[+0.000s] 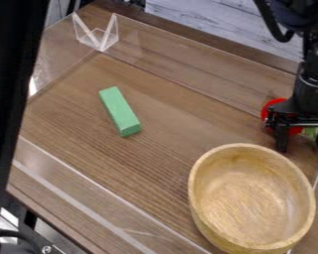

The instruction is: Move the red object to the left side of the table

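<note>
1. We see the end effector (297,124) at the right edge of the frame, pointing down with its jaws spread wide, holding nothing.
2. The red object (274,107) sits on the tabletop (189,109) right beside it, just above the wooden bowl (250,196), mostly hidden.
3. To grasp well, we should centre the jaws over the object and sink fully before closing, clear of the bowl rim.
4. Its long axis and heading we cannot tell.
5. The green block (119,109) lies toward the left.
</note>
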`<state>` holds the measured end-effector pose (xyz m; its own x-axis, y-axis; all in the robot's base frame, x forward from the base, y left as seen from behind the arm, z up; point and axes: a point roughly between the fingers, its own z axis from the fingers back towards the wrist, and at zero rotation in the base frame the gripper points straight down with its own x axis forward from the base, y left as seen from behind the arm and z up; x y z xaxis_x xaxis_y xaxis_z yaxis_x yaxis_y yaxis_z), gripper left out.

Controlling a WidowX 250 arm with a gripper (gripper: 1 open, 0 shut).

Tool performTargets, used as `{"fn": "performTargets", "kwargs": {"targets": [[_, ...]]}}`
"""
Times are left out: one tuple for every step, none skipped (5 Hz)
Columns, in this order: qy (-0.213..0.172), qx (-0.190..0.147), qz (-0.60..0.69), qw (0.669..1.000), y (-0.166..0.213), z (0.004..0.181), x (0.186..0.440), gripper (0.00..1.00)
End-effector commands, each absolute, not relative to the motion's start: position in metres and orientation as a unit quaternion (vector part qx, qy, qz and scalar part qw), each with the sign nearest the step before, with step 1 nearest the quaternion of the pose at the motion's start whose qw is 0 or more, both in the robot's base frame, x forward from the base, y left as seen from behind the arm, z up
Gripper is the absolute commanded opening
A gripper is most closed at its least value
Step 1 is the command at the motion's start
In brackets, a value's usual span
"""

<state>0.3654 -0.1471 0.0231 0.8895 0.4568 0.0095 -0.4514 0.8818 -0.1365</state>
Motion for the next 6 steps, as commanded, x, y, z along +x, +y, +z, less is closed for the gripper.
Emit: {"fn": "performTargets", "kwargs": {"targets": [[-0.044,-0.081,0.236,0.967,-0.159,0.04,0.378,1.0],[-0.044,-0.08,0.242,0.966,-0.161,0.04,0.379,1.0],[-0.044,-0.079,0.227,0.97,-0.162,0.044,0.379,0.0],[-0.045,-0.078,0.214,0.973,-0.159,0.051,0.377,0.0],[-0.056,-0.081,0.21,0.973,-0.155,0.07,0.378,0.0],[-0.07,-0.088,0.207,0.972,-0.154,0.09,0.379,0.0]]}}
